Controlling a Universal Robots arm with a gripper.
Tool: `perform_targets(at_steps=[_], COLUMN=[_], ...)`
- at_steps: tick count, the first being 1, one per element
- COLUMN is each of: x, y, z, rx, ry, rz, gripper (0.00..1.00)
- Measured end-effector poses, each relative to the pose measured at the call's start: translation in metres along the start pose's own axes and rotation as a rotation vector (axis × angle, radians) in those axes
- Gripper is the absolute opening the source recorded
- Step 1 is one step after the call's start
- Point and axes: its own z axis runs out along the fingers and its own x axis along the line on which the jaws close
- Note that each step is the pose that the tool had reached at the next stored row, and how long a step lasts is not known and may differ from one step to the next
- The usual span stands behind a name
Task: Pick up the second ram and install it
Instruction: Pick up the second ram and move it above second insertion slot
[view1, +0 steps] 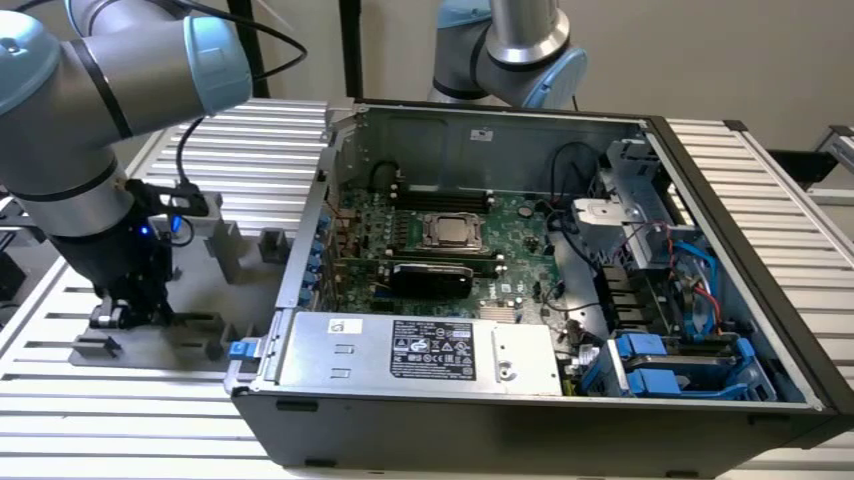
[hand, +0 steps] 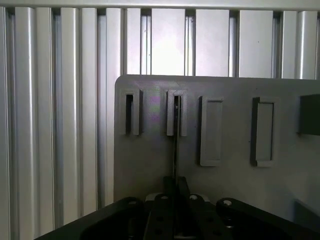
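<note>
In the wrist view the second ram (hand: 175, 145) is seen edge-on as a thin dark line. It stands in a slotted holder block (hand: 170, 114) of the grey tray (hand: 150, 170) and runs back between my fingers. My gripper (hand: 175, 184) is shut on the stick, one finger on each flat side. In the exterior view my gripper (view1: 128, 312) reaches straight down onto the grey tray (view1: 214, 290) at the exterior view's left, beside the open computer case (view1: 534, 410). The black motherboard slots (view1: 441, 194) lie behind the silver CPU (view1: 454, 232).
An empty slotted block (hand: 131, 112) sits beside the ram's holder, and two rectangular blocks (hand: 211, 131) stand further along. The tray rests on a slatted aluminium table (view1: 107, 420). A second robot arm (view1: 514, 50) stands behind the case. The power supply (view1: 414, 350) and cables (view1: 627, 270) crowd the case.
</note>
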Motion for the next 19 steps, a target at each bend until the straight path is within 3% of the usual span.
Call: perform_targets(at_steps=[4,8,19], x=[0.000,0.000,-0.001], y=[0.0001,0.0003,0.0017], z=[-0.0021,-0.0115,-0.0598], rx=[-0.0003,0.0000,-0.0001], ry=[0.0002,0.0000,0.0000], rz=[0.000,0.000,0.000], gripper=[0.00,0.00,0.00])
